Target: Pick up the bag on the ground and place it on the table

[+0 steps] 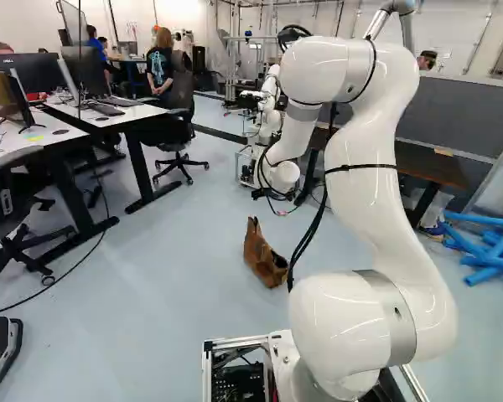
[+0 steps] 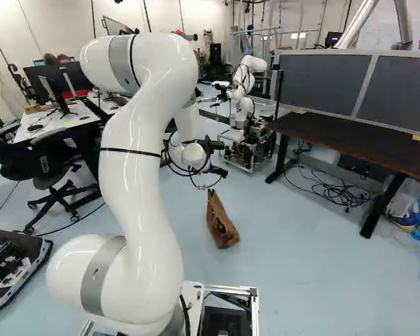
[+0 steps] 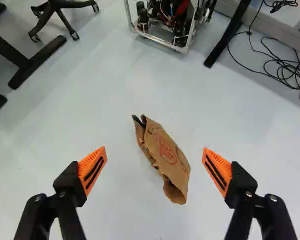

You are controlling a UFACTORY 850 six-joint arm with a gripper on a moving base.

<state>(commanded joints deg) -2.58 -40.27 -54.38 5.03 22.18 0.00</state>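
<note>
At the end of my arm, the gripper [image 2: 214, 158] hangs above the floor in the right base view, higher than the bag. Seen from the wrist, the gripper [image 3: 154, 150] is open, its orange pads wide apart with nothing gripped. The brown paper bag [image 3: 166, 156] appears in the gap between the fingers, but it lies well below them on the floor, crumpled and slanting. Both base views show the bag [image 1: 263, 255] [image 2: 220, 221] on the floor ahead of my base. A dark-topped table [image 2: 357, 141] stands at the right of the right base view.
Another robot [image 2: 246, 87] stands beyond the bag, near the table's far end. Cables [image 2: 336, 190] lie under the table, with blue tubes [image 1: 490, 251] at the right. White desks [image 1: 109, 117] and office chairs [image 1: 180, 117] occupy the left.
</note>
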